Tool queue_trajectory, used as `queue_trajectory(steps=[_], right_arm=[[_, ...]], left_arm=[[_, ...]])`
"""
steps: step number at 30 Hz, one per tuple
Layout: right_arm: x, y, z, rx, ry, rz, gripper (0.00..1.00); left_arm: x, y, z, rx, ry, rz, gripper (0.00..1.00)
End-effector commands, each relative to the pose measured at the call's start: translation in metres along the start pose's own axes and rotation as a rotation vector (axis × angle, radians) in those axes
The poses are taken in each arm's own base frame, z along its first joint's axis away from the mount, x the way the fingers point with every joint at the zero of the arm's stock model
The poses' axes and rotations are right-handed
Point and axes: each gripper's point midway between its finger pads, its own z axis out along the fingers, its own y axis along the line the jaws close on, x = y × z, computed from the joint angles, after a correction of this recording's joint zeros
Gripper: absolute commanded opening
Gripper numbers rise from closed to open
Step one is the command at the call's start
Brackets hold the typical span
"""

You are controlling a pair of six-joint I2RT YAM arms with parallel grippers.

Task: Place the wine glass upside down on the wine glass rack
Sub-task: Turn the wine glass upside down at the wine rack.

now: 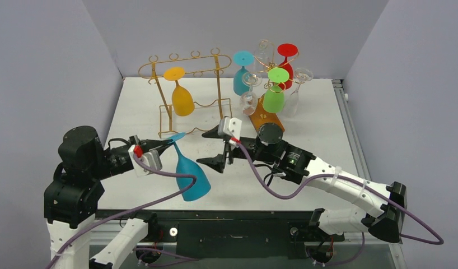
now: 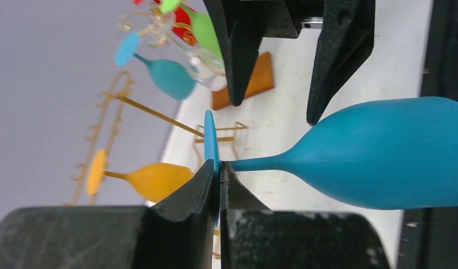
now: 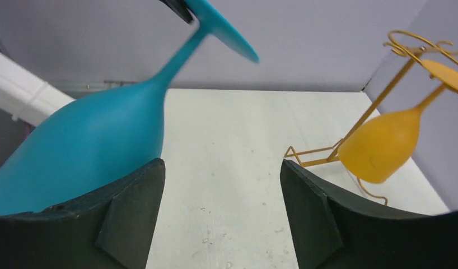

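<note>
A teal-blue wine glass [image 1: 190, 174] hangs tilted above the near table, bowl down and toward me, foot up. My left gripper [image 1: 169, 140] is shut on the thin disc of its foot; in the left wrist view the jaws [image 2: 218, 163] pinch the disc edge-on, and the bowl [image 2: 383, 151] stretches off to the right. My right gripper [image 1: 203, 148] stands open just right of the stem, touching nothing. Its wrist view shows the bowl [image 3: 87, 151] beside its left finger and bare table between the fingertips [image 3: 222, 162]. The gold wire wine glass rack [image 1: 185, 59] stands behind, with a yellow glass [image 1: 182, 98] hanging upside down.
At the back right a second stand on a wooden base [image 1: 266, 120] carries several coloured and clear glasses [image 1: 274, 92]. Grey walls close in the table at the left, back and right. The yellow glass [image 3: 378, 151] hangs behind and slightly to the left of the right gripper.
</note>
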Motion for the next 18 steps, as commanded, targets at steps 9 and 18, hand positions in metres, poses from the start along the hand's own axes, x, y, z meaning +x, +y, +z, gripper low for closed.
queue_trajectory(steps=[9, 18], right_arm=[[-0.059, -0.002, -0.013, -0.124, -0.219, 0.455, 0.75], [-0.026, 0.005, 0.026, -0.121, -0.102, 0.425, 0.76]], left_arm=[[-0.034, 0.043, -0.015, -0.224, -0.071, 0.693, 0.00], [-0.049, 0.044, -0.019, -0.250, -0.109, 0.811, 0.00]])
